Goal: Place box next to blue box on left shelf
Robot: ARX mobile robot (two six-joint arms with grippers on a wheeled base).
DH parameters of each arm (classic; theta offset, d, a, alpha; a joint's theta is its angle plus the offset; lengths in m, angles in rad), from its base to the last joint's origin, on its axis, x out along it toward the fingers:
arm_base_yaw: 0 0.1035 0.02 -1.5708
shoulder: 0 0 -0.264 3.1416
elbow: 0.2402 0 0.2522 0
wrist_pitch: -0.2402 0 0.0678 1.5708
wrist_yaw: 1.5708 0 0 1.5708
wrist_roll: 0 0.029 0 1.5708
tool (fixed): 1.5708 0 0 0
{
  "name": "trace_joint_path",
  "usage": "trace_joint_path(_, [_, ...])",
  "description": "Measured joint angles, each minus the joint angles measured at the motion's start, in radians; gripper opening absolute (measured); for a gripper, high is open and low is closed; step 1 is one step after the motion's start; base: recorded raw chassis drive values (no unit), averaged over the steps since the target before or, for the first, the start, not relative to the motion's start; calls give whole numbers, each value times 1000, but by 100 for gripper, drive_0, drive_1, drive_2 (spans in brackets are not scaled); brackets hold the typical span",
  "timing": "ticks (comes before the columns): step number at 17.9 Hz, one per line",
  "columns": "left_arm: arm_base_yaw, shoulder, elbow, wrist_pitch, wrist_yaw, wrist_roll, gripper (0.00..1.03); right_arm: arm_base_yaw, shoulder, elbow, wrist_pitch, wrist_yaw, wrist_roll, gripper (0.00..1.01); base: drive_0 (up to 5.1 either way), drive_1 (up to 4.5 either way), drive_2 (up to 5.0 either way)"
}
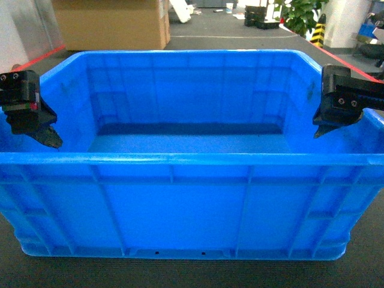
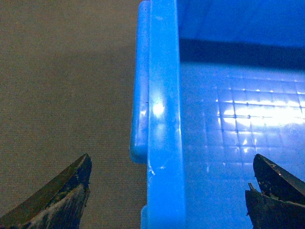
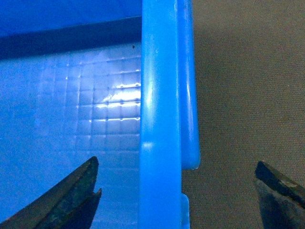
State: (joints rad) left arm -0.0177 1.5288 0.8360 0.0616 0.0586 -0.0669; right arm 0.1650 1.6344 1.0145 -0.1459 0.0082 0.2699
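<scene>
The box (image 1: 192,198), a large bright-blue open-topped crate, stands empty on dark carpet and fills the head view. My left gripper (image 1: 48,135) hangs open over its left short wall. In the left wrist view the rim (image 2: 164,95) runs between the left gripper's (image 2: 171,162) spread fingers, one outside over the carpet, one over the crate floor, neither touching. My right gripper (image 1: 321,129) is open over the right short wall in the same way, with the rim (image 3: 159,95) between the right gripper's (image 3: 176,164) fingers. The left shelf and the other blue box are out of view.
Behind the crate lie open dark floor, a big cardboard box (image 1: 111,24) at the back left, black items (image 1: 261,15) and a potted plant (image 1: 300,15) at the back right. Red floor tape (image 1: 42,57) runs along the left.
</scene>
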Motion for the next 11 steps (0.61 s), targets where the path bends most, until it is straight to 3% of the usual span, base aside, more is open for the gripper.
trace_joint_path(1, [-6,3,1,0,-5,3,98,1,0,0,-3,5,0,90,0,0,0])
trace_joint_path(7, [-17,13,1,4,-24,23,39,1,0,-3,-9,-13,2,28,0,0,0])
trace_joint_path(9, [-24,4,-13,62,-34,23,18,20,-13,-30,23,2,6,10,0,0,0])
trace_joint_path(11, [-40,-40,-62,152,-40,0,9,25,-42,-79,85,19,9,8,0,0,0])
